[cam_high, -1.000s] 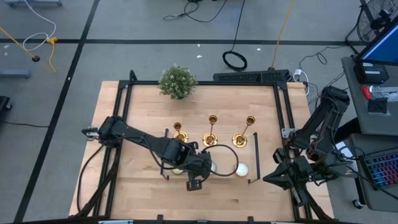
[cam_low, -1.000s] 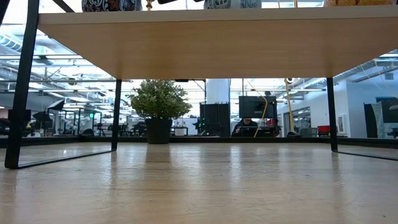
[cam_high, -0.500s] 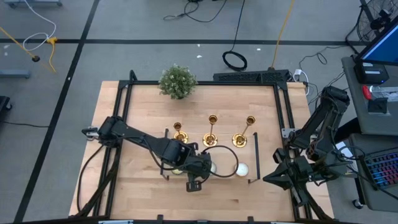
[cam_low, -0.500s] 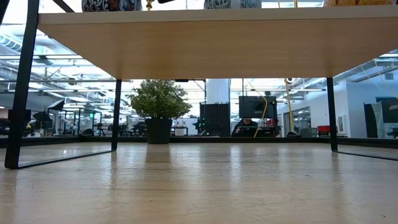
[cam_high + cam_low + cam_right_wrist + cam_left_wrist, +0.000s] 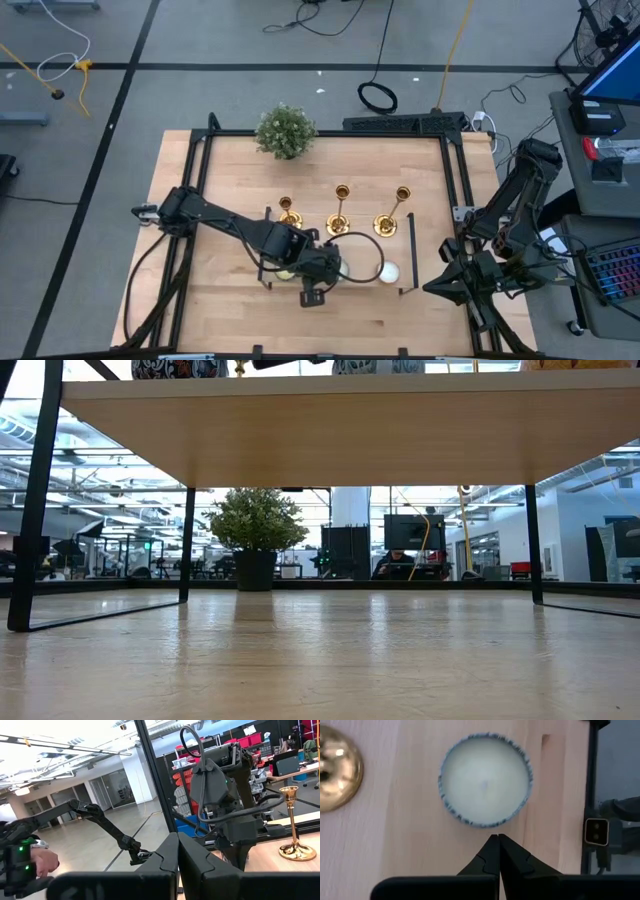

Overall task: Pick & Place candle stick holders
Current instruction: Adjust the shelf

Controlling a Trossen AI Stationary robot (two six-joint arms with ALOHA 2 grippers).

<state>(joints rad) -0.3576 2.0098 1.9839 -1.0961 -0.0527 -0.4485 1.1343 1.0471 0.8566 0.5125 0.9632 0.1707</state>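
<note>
Seen from above, three gold candle stick holders stand upright in a row across the middle of the wooden bench (image 5: 230, 160): the left holder (image 5: 288, 213), the middle holder (image 5: 340, 212) and the right holder (image 5: 391, 214), each apart from its neighbours. A bushy green plant (image 5: 285, 130) sits near the bench's far edge, behind the row.

The left arm reaches across the bench, and its left tool (image 5: 312, 296) hangs on the near side of the row, pointing down with its fingers (image 5: 491, 854) pressed together and holding nothing. In the left wrist view a round white candle (image 5: 485, 779) with a speckled rim lies flat on the wood just beyond the fingertips, untouched, while the flared gold base of one holder shows at the picture's edge. From above, a white candle (image 5: 389, 271) rests between the left tool and a thin black frame (image 5: 412, 250) standing on the bench.

The right arm waits folded off the bench's right edge; its right tool (image 5: 178, 849) is likewise closed and empty. A person's hand (image 5: 41, 861) shows at the side of the right wrist view.
</note>
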